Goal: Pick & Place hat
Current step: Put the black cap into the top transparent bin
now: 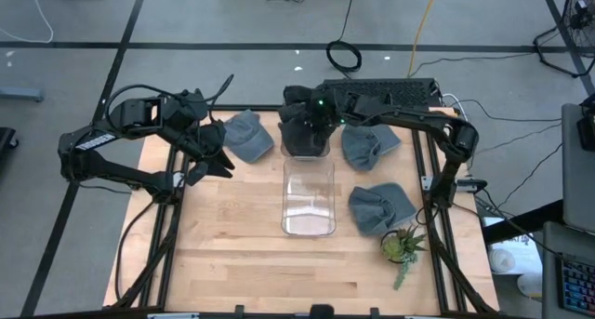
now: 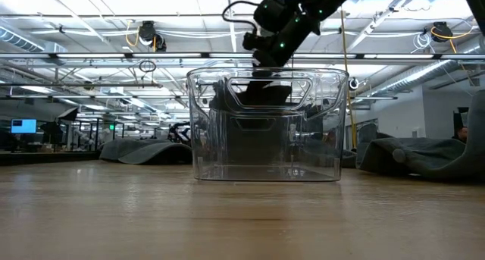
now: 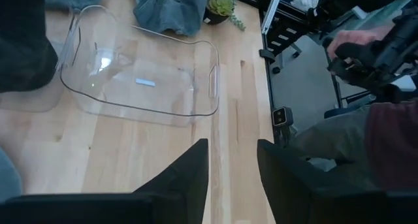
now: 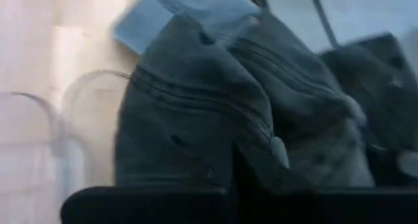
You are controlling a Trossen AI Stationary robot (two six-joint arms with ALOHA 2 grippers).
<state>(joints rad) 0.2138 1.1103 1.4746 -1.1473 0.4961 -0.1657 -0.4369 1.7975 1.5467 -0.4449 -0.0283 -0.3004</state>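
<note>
A clear plastic container (image 1: 308, 196) stands in the middle of the table; it also shows in the low view (image 2: 265, 127). My right gripper (image 1: 314, 112) is above a second clear container behind the first, shut on a dark grey hat (image 1: 305, 138) that fills the right wrist view (image 4: 209, 113). My left gripper (image 1: 210, 157) is open and empty at the table's left, next to a grey hat (image 1: 244, 133) lying flat on the table. Its open fingers (image 3: 189, 175) show in the left wrist view. My right gripper holds the dark hat by its upper part (image 2: 265, 63), coming from above; the gripper itself hides the place of contact. The hat hangs below the fingers, crumpled, and its lower part (image 2: 254, 97) is down inside the second container.
Two more grey hats lie right of the container, one at the far right (image 1: 369, 144) and one nearer (image 1: 381, 208). A small potted plant (image 1: 403, 245) stands at the near right. A person (image 3: 385, 119) shows beyond the table in the left wrist view.
</note>
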